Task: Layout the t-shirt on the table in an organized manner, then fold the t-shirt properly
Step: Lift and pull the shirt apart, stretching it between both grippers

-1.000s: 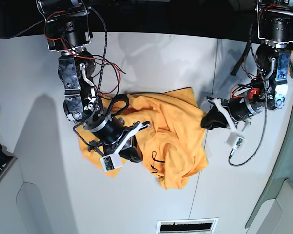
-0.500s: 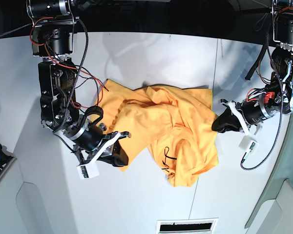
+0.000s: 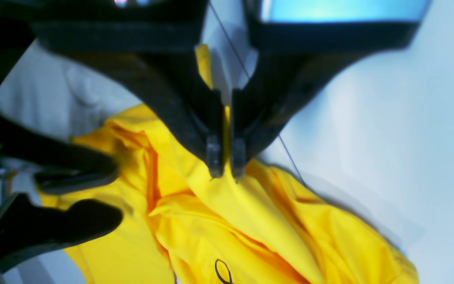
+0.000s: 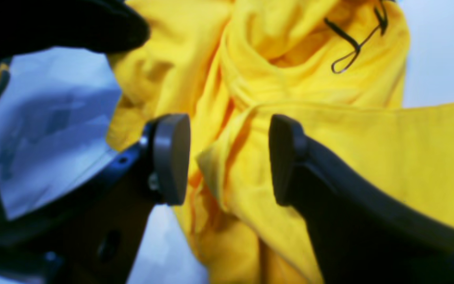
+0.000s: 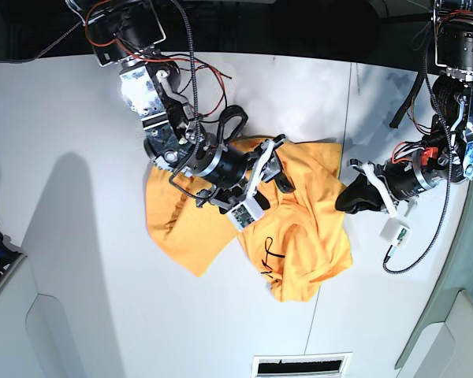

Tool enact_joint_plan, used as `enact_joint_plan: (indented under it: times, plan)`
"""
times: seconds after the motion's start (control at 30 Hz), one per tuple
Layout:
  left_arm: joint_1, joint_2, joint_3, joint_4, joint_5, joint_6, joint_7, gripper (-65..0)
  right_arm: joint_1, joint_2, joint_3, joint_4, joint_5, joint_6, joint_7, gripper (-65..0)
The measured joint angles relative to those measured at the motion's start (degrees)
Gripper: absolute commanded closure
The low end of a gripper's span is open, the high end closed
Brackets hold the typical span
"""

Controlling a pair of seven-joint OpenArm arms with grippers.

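Now that the right pincer has let go and swung over the shirt, jaws wide around a fold, the left pincer stays pinched on its edge, the garment still bunched on the counter, so spreading goes on.

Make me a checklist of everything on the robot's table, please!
Surface: white table with a thin dark seam; mostly bare.
Job's things: orange-yellow t-shirt, crumpled and bunched, not laid flat; small black print showing.
Clutter: nothing seen.
Grippers: left pincer shut on a ridge of the t-shirt at its edge; right pincer open, a fold of cloth between its pads, not pinched.
Cables: red and black wires loop along the right arm; a black cable hangs by the left arm.
Surroundings: dark background behind the table; a slotted vent at the front edge.
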State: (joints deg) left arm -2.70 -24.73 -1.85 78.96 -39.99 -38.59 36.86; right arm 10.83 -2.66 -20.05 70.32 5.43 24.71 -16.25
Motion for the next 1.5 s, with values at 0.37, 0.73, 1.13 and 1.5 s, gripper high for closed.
enact_joint_plan:
  times: [0.37, 0.73, 1.13, 1.5]
  plan:
    - [0.13, -0.02, 0.00, 0.00, 0.02, -0.02, 0.42, 0.0, 0.31, -0.52, -1.75, -7.34, -7.32, -4.61, 8.94, 0.0]
    - [0.13, -4.87, -1.36, 0.52, 1.01, -0.35, 0.68, 0.0, 4.42, -0.55, 6.49, 3.37, -9.05, -3.10, 6.47, 0.0]
    - [0.13, -13.00, -1.86, 11.32, -9.44, -0.87, 6.64, 0.0, 6.16, 6.60, 22.93, 11.15, -5.88, -2.86, 0.46, 0.0]
    - [1.70, -13.81, -1.84, 12.09, -15.63, -0.92, 10.73, -4.4, 5.99, 12.50, 33.42, 11.08, 1.25, -2.86, -15.89, 0.0]
